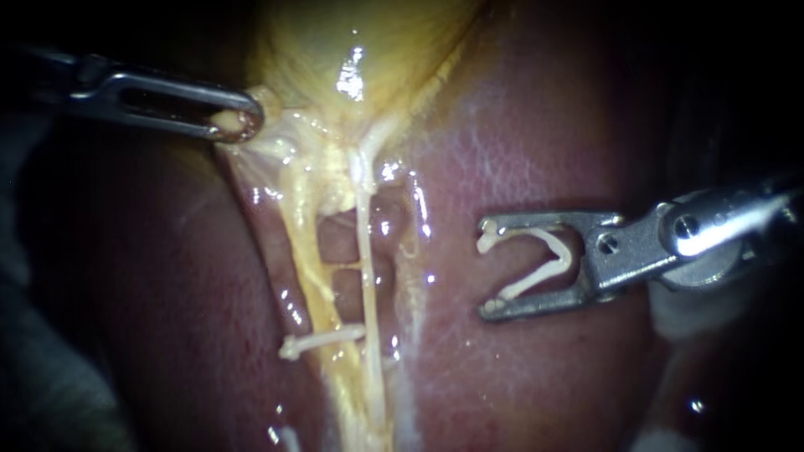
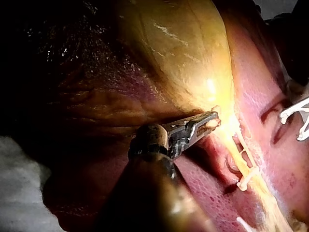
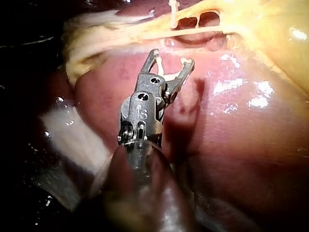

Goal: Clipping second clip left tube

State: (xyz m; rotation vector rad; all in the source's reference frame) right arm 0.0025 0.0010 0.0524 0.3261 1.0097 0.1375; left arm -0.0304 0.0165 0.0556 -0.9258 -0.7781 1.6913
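The liver (image 1: 536, 385) fills most of the endoscope view, and the yellow gallbladder (image 1: 335, 42) hangs in from the top centre. The left instrument (image 1: 239, 124) reaches in from the upper left. Its jaws are clamped on pale tissue at the gallbladder's lower edge, which it holds toward the upper left. The left wrist view shows the same pinch.

The right instrument (image 1: 486, 268) comes in from the right edge at mid-height, its shaft nearly level. Its jaws stand wide, mouth facing left, cradling the loaded clip (image 1: 528, 281), an open white V that touches both jaws.

The left tube (image 1: 311, 276) is the yellow band running from the gallbladder's base down the centre-left, slanting slightly toward the lower right. The placed clip (image 1: 322, 341) lies across it low down.

The tube lies to the left of the loaded jaws, well apart, with the thin right tube and liver between. Its long axis runs roughly top to bottom, and the jaws are also stacked one above the other. The wrist will therefore probably have to roll so that one jaw passes on each side of the tube. The free stretch above the placed clip looks like the target, though the thin right tube just beside it could be caught as well.
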